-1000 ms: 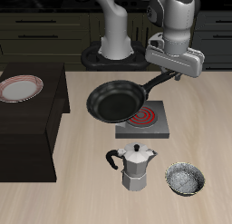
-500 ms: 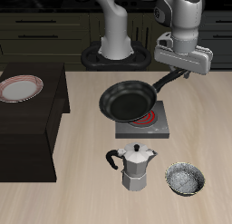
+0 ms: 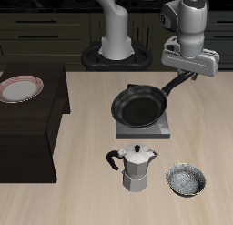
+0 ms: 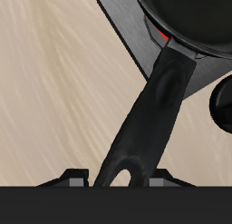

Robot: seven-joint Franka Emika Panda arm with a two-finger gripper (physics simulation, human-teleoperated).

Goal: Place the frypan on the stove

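The frypan point(image 3: 140, 107) hangs over the stove point(image 3: 144, 127), its black bowl covering nearly all of the grey plate, so the red coil is hidden from the exterior view and only the plate's corners and front strip peek out around the pan. Whether the pan's base touches the burner or floats just above it, I cannot tell from this angle. The long handle point(image 3: 177, 85) rises at a slant up and back to the gripper point(image 3: 187, 74), whose fingers are clamped on the handle's far end; the fingertips themselves show just below the grey hand body in the exterior view. From the wrist, the handle point(image 4: 152, 114) runs away from the camera toward the pan's rim point(image 4: 195, 24), which is cut off by the frame edge, and a tiny sliver of red coil point(image 4: 161, 34) shows just under that rim, with a wedge of stove surface point(image 4: 134, 24) beside it. The dark band across the near edge of the wrist view hides the fingers almost wholly; only two small grey tips flank the handle's looped end. A round dark blob beside the handle is too blurred to name. Nearer the desk's front stand the moka pot point(image 3: 136, 166) and the speckled bowl point(image 3: 186, 180), well apart from the pan, and the plate point(image 3: 21, 88) sits on a dark cabinet off to the side.
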